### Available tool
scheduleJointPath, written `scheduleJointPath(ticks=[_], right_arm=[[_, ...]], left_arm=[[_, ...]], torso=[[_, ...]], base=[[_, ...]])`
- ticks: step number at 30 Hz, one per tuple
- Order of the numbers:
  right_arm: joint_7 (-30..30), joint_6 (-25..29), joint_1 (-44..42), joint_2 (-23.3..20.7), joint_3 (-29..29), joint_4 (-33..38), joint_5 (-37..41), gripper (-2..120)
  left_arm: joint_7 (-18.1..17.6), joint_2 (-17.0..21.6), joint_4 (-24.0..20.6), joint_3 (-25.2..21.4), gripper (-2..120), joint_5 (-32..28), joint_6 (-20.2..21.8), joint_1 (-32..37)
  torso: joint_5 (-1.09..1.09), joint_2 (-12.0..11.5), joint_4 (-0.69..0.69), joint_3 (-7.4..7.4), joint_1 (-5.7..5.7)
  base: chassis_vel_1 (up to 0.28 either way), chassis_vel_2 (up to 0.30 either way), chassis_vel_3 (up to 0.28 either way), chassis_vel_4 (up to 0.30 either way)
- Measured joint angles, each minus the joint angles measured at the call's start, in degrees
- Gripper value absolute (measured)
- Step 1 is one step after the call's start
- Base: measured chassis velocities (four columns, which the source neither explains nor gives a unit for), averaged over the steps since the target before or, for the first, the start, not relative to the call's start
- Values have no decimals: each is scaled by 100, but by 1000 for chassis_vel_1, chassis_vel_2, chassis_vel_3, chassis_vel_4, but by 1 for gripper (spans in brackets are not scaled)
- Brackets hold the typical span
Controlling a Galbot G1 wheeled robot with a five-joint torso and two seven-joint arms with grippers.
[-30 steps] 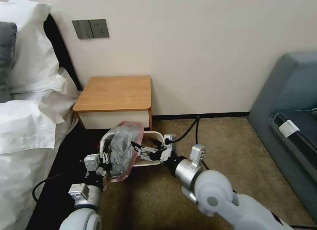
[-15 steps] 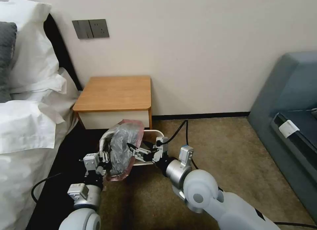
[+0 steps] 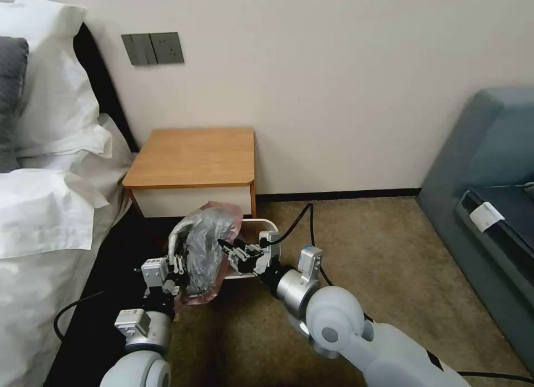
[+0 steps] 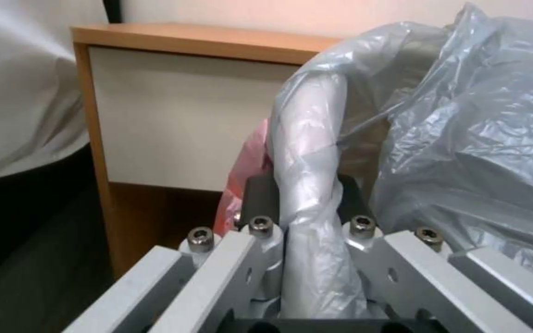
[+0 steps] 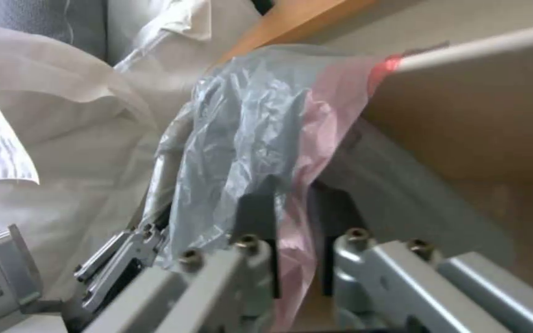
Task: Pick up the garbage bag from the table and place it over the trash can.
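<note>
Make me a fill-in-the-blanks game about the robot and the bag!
1. The left gripper pinches the bag against the ____ of the bin.
2. The bag's edge, between the right gripper's fingers, is coloured ____.
3. The bin stands on the ____, in front of the table.

Missing words: rim; pink; carpet

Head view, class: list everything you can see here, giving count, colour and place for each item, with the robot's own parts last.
Bag: one, silvery-grey with pink edges, draped over the bin's left side.
Bin: one, cream-white, on the carpet before the table.
Table: one, orange-brown top, against the wall.
Bed: one, white linen, far left.
Socket plate: one, grey, on the wall.
Sofa: one, grey-blue, far right.
Left gripper: one, shut on bag over the bin's rim.
Right gripper: one, shut on bag's pink edge.
</note>
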Motion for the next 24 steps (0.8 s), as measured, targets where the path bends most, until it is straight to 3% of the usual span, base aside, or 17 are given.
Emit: scheduleJointPath(ticks=[2, 24], right_arm=[[-8, 7, 10, 2, -4, -2, -15, 0], [-202, 23, -757, -623, 478, 810, -226, 0]], left_arm=[[1, 3, 0, -2, 6, 0, 0, -1], [-8, 37, -73, -126, 6, -286, 90, -153]], torso=[[0, 0, 0, 0, 0], [0, 0, 0, 0, 0]], base=[[0, 0, 0, 0], [0, 0, 0, 0]])
